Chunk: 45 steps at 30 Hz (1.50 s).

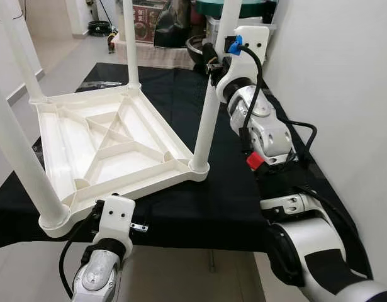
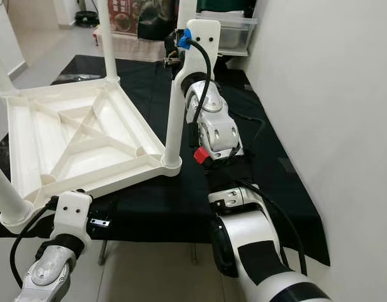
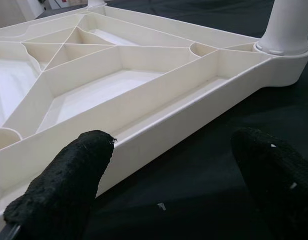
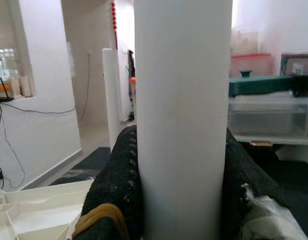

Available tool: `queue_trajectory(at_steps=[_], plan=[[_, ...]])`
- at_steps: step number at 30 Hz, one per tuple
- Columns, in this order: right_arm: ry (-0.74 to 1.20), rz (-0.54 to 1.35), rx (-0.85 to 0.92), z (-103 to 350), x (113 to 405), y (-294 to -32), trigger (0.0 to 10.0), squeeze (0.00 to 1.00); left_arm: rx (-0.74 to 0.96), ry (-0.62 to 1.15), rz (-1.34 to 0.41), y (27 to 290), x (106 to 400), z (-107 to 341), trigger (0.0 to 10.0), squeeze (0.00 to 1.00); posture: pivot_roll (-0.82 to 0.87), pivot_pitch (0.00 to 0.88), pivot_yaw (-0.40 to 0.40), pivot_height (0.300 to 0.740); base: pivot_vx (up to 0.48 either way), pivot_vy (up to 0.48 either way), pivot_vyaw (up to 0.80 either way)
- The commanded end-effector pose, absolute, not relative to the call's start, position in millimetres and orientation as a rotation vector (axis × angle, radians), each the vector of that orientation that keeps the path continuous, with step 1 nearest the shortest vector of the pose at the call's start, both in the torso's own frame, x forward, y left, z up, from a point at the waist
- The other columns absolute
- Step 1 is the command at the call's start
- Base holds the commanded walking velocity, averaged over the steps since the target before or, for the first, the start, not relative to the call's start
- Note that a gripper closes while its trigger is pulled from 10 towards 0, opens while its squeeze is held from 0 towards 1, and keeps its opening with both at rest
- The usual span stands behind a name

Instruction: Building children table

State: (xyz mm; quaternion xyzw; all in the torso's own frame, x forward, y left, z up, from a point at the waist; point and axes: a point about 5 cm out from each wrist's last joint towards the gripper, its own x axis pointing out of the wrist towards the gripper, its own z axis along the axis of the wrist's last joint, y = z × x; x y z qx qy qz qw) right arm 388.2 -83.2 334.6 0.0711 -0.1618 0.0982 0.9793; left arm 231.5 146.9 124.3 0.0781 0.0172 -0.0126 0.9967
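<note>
Upside-down white table top resting on a black cloth, ribbed underside facing up. Four white legs standing up from its corners; the leg nearest the right arm seated in the corner socket on the wall side of the table top. Right gripper clenched around that leg partway up, black fingers pressed to both sides of the tube. Left gripper released, fingers spread wide, hovering at the near edge of the table top, one fingertip just beside the rim, the other over the cloth. Storage boxes and clutter beyond the far edge of the table top; white wall close on the right-arm side.
</note>
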Motion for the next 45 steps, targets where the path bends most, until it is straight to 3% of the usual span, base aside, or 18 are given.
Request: queue_trajectory(at_steps=[1,5,9,11,12,13,18,19,27,33,38,39,40,41,42,43,45], plan=[[-0.192,0.089,0.339,323.9,400.0,-106.0,0.0,0.00,0.165,0.049,-0.022,146.9,230.1,123.0,10.0,0.00,0.08,0.044,-0.123,0.740,0.000,0.000,0.00],[-0.172,0.073,0.371,322.8,401.9,-108.9,0.0,0.00,0.166,0.049,-0.022,146.9,229.9,122.9,10.0,0.00,0.08,0.044,-0.123,0.740,0.000,0.000,0.00],[-0.062,-0.012,0.559,314.2,409.1,-122.1,0.0,0.00,0.167,0.049,-0.021,147.0,229.7,122.9,10.0,0.00,0.08,0.046,-0.124,0.740,0.000,0.000,0.00],[0.055,-0.098,0.762,302.7,415.7,-136.5,0.0,0.00,0.165,0.045,-0.023,146.3,229.9,124.4,10.0,0.00,0.08,0.050,-0.121,0.740,0.000,0.000,0.00],[0.055,-0.098,0.762,302.7,415.7,-136.5,0.0,0.00,0.165,0.045,-0.023,146.3,229.9,124.4,10.0,0.00,0.08,0.050,-0.121,0.740,0.000,0.000,0.00],[0.110,-0.099,0.913,298.3,418.4,-139.2,0.0,0.00,0.164,0.036,-0.030,144.8,230.6,126.9,10.0,0.00,0.08,0.050,-0.121,0.740,0.000,0.000,0.00],[0.162,-0.095,1.121,290.1,422.3,-141.8,0.0,0.00,0.171,0.024,-0.036,144.3,232.0,130.1,10.0,0.00,0.09,0.058,-0.118,0.740,0.000,0.000,0.00],[0.160,-0.101,1.228,280.9,424.1,-143.5,0.0,0.00,0.173,0.021,-0.037,144.5,231.7,130.5,10.0,0.00,0.09,0.060,-0.119,0.740,0.000,0.000,0.00],[0.302,-0.173,1.238,232.6,421.5,-130.9,0.0,0.00,0.178,0.020,-0.038,144.4,230.6,132.2,10.0,0.00,0.11,0.072,-0.118,0.740,0.000,0.000,0.00],[0.390,-0.365,1.233,184.4,410.3,-128.1,0.0,0.00,0.197,0.028,-0.027,152.1,227.2,132.2,10.0,0.00,0.11,0.086,-0.121,0.740,0.000,0.000,0.00],[0.516,-0.363,1.189,155.0,400.0,-112.8,0.0,0.00,0.201,0.031,-0.035,150.9,227.9,132.1,10.0,0.00,0.11,0.089,-0.114,0.740,0.000,0.000,0.00],[0.543,-0.375,1.155,145.8,396.3,-109.8,1.1,0.00,0.200,0.032,-0.040,149.8,228.0,131.9,10.0,0.00,0.11,0.089,-0.114,0.740,0.000,0.000,0.00],[0.543,-0.375,1.155,145.8,396.3,-109.8,1.1,0.00,0.200,0.032,-0.040,149.8,228.0,131.9,10.0,0.00,0.11,0.089,-0.114,0.740,0.000,0.000,0.00],[0.563,-0.378,1.137,139.3,393.4,-107.7,6.3,0.00,0.201,0.030,-0.044,148.8,228.0,132.4,10.0,0.00,0.11,0.086,-0.112,0.740,0.000,0.000,0.00],[0.563,-0.378,1.137,139.3,393.4,-107.7,6.3,0.00,0.201,0.030,-0.044,148.8,228.0,132.4,10.0,0.00,0.11,0.086,-0.112,0.740,0.000,0.000,0.00],[0.568,-0.381,1.130,136.6,391.9,-105.8,10.0,0.00,0.204,0.029,-0.044,148.6,228.1,132.7,10.0,0.00,0.11,0.087,-0.112,0.740,0.000,0.000,0.00],[0.563,-0.394,1.147,137.4,390.5,-100.6,10.0,0.00,0.209,0.029,-0.043,148.3,228.4,133.3,10.0,0.00,0.11,0.081,-0.110,0.740,0.000,0.000,0.00]])
